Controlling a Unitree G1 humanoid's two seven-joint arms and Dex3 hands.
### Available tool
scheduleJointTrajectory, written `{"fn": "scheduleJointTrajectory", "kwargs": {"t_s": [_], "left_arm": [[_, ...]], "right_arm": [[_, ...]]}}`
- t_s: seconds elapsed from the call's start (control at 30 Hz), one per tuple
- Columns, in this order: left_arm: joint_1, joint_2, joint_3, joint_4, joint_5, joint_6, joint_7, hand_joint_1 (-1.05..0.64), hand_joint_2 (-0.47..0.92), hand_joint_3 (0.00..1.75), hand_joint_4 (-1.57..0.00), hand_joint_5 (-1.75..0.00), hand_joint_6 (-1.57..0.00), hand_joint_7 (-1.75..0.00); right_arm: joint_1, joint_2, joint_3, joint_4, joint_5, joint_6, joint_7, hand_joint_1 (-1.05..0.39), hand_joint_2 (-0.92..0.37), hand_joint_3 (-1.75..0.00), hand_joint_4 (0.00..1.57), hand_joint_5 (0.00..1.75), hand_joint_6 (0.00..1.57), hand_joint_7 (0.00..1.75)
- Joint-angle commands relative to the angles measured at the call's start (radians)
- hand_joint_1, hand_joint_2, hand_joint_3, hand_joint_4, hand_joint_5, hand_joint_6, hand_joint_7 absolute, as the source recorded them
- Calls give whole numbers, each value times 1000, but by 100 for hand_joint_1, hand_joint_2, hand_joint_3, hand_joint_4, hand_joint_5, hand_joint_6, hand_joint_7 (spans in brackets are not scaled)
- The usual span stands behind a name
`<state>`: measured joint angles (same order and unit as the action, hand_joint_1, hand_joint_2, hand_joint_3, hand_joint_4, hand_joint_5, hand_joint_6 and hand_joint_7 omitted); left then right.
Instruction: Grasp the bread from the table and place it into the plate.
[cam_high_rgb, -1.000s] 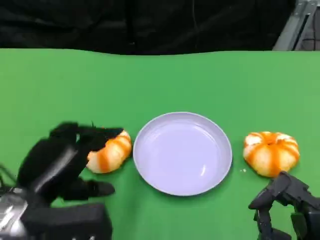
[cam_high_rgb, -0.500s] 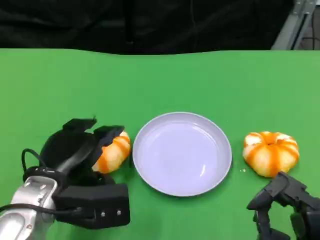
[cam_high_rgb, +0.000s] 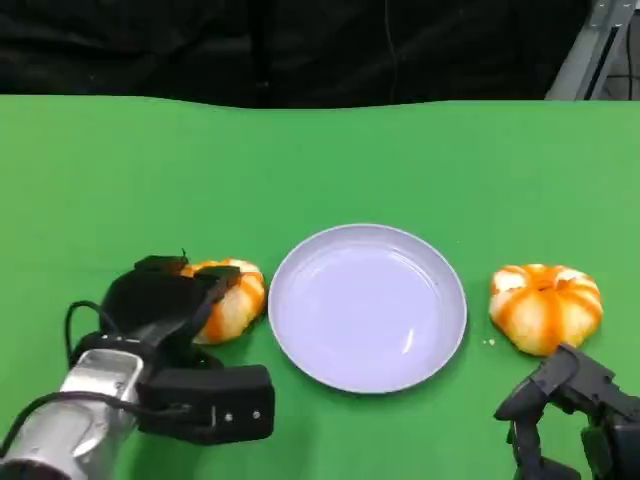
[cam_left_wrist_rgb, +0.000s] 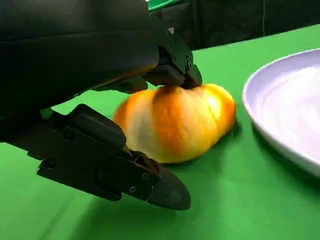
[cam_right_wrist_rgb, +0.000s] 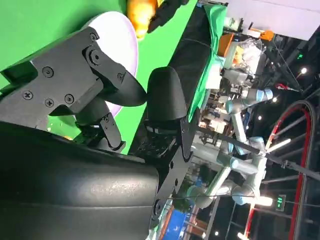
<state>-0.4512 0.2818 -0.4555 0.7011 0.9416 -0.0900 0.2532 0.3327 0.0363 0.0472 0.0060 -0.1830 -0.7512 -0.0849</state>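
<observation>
At lower left of the head view, my left hand (cam_high_rgb: 165, 300) is still open around the orange-and-cream striped bread roll (cam_high_rgb: 228, 298).

Resting on the green table (cam_high_rgb: 320, 160) just beside the left rim of the pale lilac round plate (cam_high_rgb: 367, 305), the roll has one of my left fingers (cam_left_wrist_rgb: 172, 70) pressing on its top and another lying low on the cloth beside it; whether that lower finger touches it I cannot tell, so I judge the grip unfinished. If I lift now, the rounded roll could squirt out sideways or nudge the plate rim. At right of the plate, well apart, sits a second orange-striped pumpkin-shaped bun (cam_high_rgb: 545, 305); my right hand (cam_high_rgb: 565, 400) waits below it, fingers curled, holding nothing. Nothing blocks the short path to the plate.
</observation>
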Motion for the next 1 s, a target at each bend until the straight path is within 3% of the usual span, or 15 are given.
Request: {"fn": "scheduleJointTrajectory", "kwargs": {"t_s": [0.03, 0.3, 0.47, 0.57, 0.7, 0.73, 0.77, 0.8, 0.83, 0.87, 0.93, 0.97, 1.0], "left_arm": [[-29, 8, -18, 59, -29, -7, 29, -84, 89, 0, -32, -7, -48, -1], [-41, 13, -41, 78, -52, -9, 45, -83, 89, 0, -33, -5, -48, 0], [-92, -23, -49, 183, -94, -4, 10, -80, 91, 1, -33, -3, -46, 0], [-92, -20, -54, 198, -115, -27, 23, -66, 91, 0, -42, -5, -50, -1], [-93, -17, -59, 208, -127, -50, 48, -61, 91, 0, -46, -5, -51, -1], [-92, -19, -53, 209, -137, -61, 56, -42, 92, 5, -67, -28, -65, -4], [-91, -20, -49, 211, -144, -69, 62, -27, 92, 12, -71, -72, -82, -4], [-92, -21, -48, 213, -150, -74, 65, -22, 92, 14, -72, -90, -88, -4], [-91, -27, -35, 220, -171, -85, 72, -20, 92, 15, -72, -99, -91, -3], [-92, -31, -27, 227, -186, -94, 79, -15, 92, 8, -87, -81, -108, -6], [-93, -37, -17, 240, -208, -108, 91, -13, 92, 4, -99, -64, -118, -5], [-95, -37, -15, 247, -214, -113, 97, -8, 92, 5, -87, -110, -124, -24], [-97, -38, -14, 252, -218, -117, 101, -6, 92, 6, -79, -131, -112, -56]], "right_arm": [[14, -1, -2, -24, 1, 13, -9, -12, -49, -126, 85, 174, 75, 151], [16, -1, -1, -29, 1, 18, -10, -12, -49, -125, 85, 174, 76, 150], [9, -3, -2, -13, 2, -3, -13, -11, -48, -125, 85, 174, 75, 150], [4, -4, -2, -6, 8, -13, -13, -12, -49, -125, 85, 174, 75, 150], [5, -3, -1, -7, 12, -10, -10, -12, -48, -125, 85, 174, 75, 151], [6, -3, -2, -9, 8, -8, -12, -12, -49, -125, 85, 174, 75, 151], [6, -3, -4, -11, 5, -7, -14, -11, -49, -125, 85, 174, 75, 151], [6, -3, -5, -11, 3, -7, -15, -11, -49, -126, 85, 175, 75, 151], [2, -4, -5, -2, 6, -15, -15, -11, -49, -126, 85, 175, 75, 151], [-2, -4, -5, 3, 9, -20, -14, -12, -48, -126, 85, 175, 75, 151], [3, -4, -2, -5, 13, -6, -10, -12, -48, -127, 86, 175, 75, 152], [9, -3, 0, -16, 13, 8, -8, -13, -48, -127, 85, 175, 75, 152], [13, -3, 1, -23, 13, 19, -6, -13, -48, -127, 85, 175, 75, 152]]}}
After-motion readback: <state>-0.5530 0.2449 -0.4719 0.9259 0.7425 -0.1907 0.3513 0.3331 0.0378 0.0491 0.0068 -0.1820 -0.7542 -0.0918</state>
